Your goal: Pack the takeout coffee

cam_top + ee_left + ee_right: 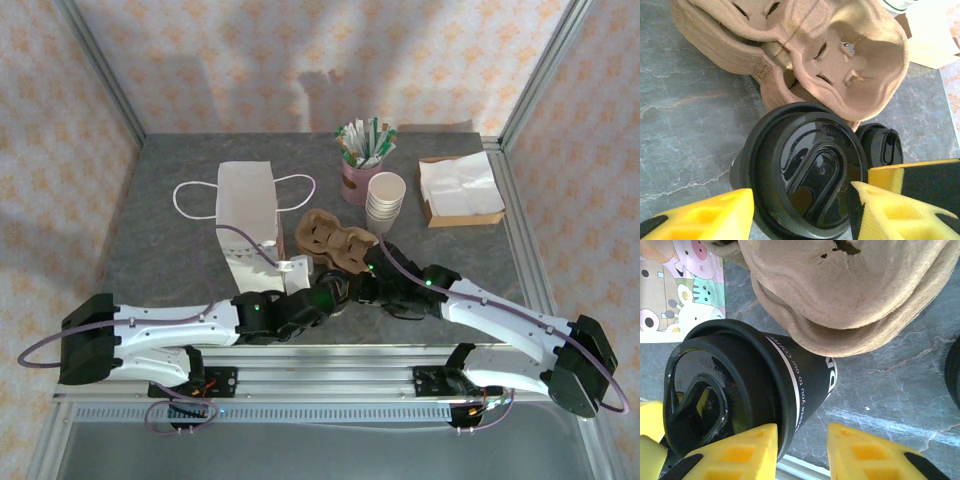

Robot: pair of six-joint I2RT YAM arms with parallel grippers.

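Tabletop (160, 262) looks veined grey; patterned peach walls (300, 50) surround it.

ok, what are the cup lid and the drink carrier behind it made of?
Cup lid: looks like glossy black moulded plastic, with sharp highlights across it. Drink carrier: probably matte brown moulded pulp, given the fibrous surface and ragged edges at the slots.

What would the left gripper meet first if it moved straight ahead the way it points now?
Most likely the coffee cup's black lid, which sits straight ahead of the left gripper, in line with the gap between its fingers. The brown cup tray lies beyond; exact depth is unclear.
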